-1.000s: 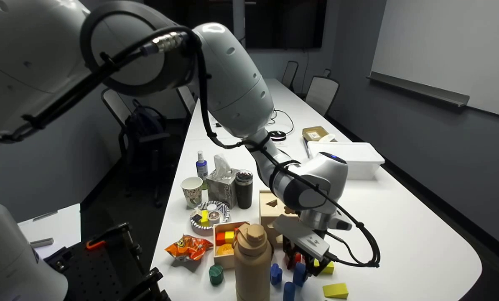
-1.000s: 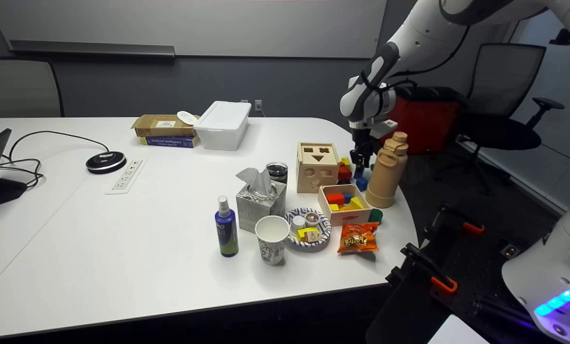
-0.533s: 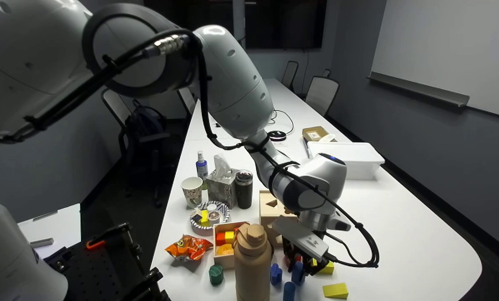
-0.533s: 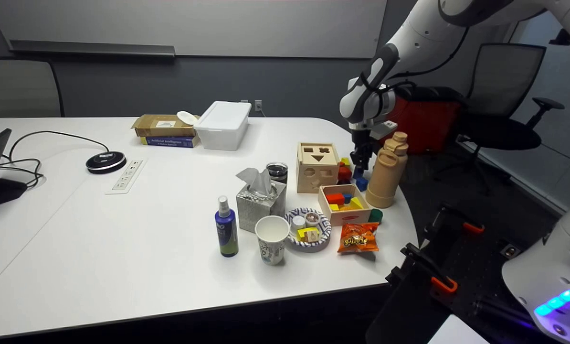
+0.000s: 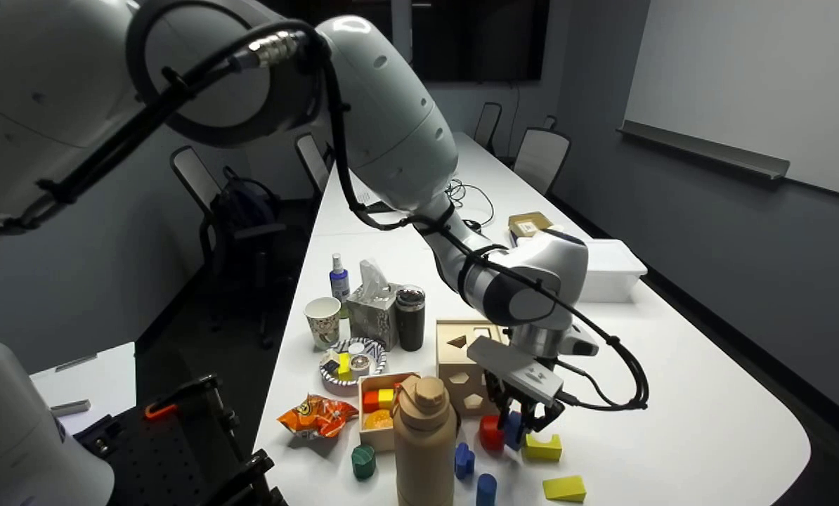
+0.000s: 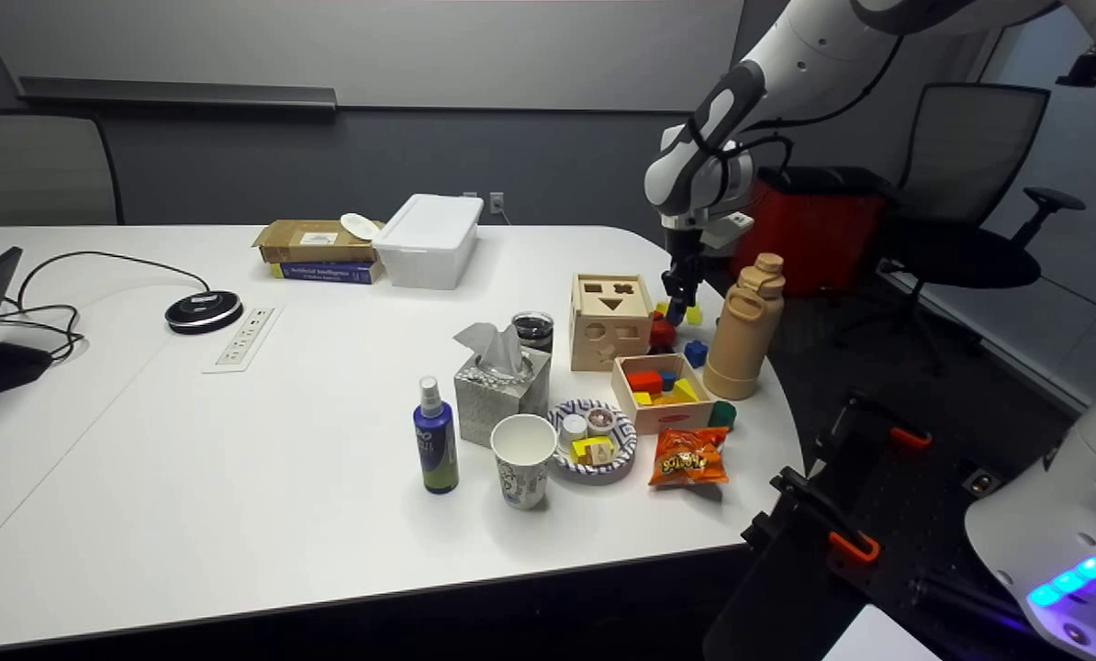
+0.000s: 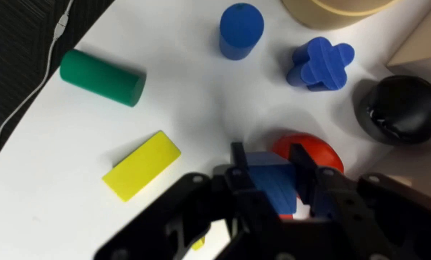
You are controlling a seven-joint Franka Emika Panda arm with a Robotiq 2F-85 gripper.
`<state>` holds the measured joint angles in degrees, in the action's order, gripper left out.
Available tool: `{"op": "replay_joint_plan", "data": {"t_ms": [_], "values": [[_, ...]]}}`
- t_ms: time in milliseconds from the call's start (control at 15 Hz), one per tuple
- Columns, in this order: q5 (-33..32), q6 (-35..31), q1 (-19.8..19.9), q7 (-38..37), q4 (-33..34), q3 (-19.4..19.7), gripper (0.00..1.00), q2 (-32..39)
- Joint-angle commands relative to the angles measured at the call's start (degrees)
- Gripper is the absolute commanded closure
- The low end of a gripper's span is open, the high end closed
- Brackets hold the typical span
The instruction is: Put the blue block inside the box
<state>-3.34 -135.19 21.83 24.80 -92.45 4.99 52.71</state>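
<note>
My gripper (image 7: 268, 155) is shut on a blue block (image 7: 273, 180), with one finger on each side of it. In both exterior views the gripper (image 5: 516, 414) (image 6: 682, 292) holds the blue block (image 5: 514, 430) (image 6: 675, 315) tilted and a little above the table. The box (image 5: 462, 383) (image 6: 610, 321), a light wooden cube with shaped holes in its faces, stands close beside the gripper in both exterior views. A red block (image 7: 309, 148) lies just behind the held block in the wrist view. The block's upper end is partly hidden by the fingers.
A tan bottle (image 5: 425, 443) and an open wooden tray of blocks (image 6: 663, 420) stand near. A blue flower-shaped block (image 7: 323, 65), a blue cylinder (image 7: 241, 30), a green cylinder (image 7: 101, 77) and yellow blocks (image 7: 142, 166) (image 5: 542, 448) lie around. A dark tumbler (image 5: 410, 320) stands to the left of the box.
The gripper has risen and moved away from the tan bottle, and the blue block has come up with it. The red block and yellow bridge are less covered now. The box has not moved.
</note>
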Motion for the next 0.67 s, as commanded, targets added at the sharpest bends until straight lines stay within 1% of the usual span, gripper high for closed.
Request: {"op": "replay_joint_plan", "data": {"t_ms": [0,200,467,600], "values": [[0.0,5.2,-0.4,0.2,-0.8,-0.6,0.91,-6.1],[0.3,8.5,-0.4,2.6,0.8,-2.2,0.91,-8.8],[0.7,13.6,-0.8,9.1,3.4,-5.7,0.91,-10.4],[0.2,16.2,-1.7,12.5,4.7,-6.6,0.91,-11.2]]}}
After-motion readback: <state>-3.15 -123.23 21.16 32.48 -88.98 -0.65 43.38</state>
